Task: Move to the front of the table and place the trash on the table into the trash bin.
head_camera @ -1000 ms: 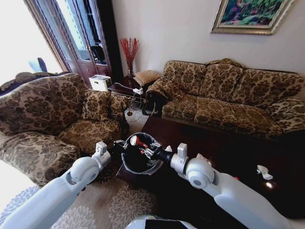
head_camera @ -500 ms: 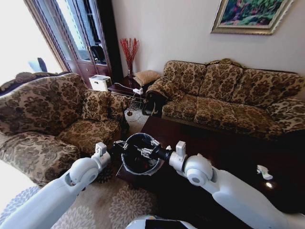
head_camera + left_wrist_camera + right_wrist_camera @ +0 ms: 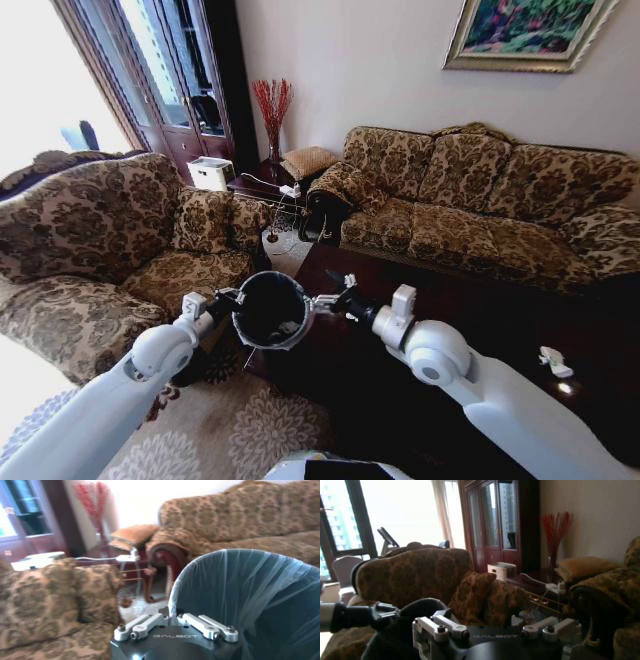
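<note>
The left gripper (image 3: 232, 297) is pinching the rim of the trash bin (image 3: 270, 310) in its jaws, holding it tilted at the table (image 3: 480, 320) corner; the right gripper (image 3: 335, 295) is hovering beside, jaws spread and empty

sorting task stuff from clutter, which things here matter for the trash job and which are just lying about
Job: trash bin, held at its rim by left gripper; right gripper, open; table; white trash.
Lying about: sofa, armchair, red twigs, painting.

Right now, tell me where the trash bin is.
In the head view the trash bin is held up by the left gripper on its rim, left of centre, off the table's near-left corner, before the armchair.
</note>
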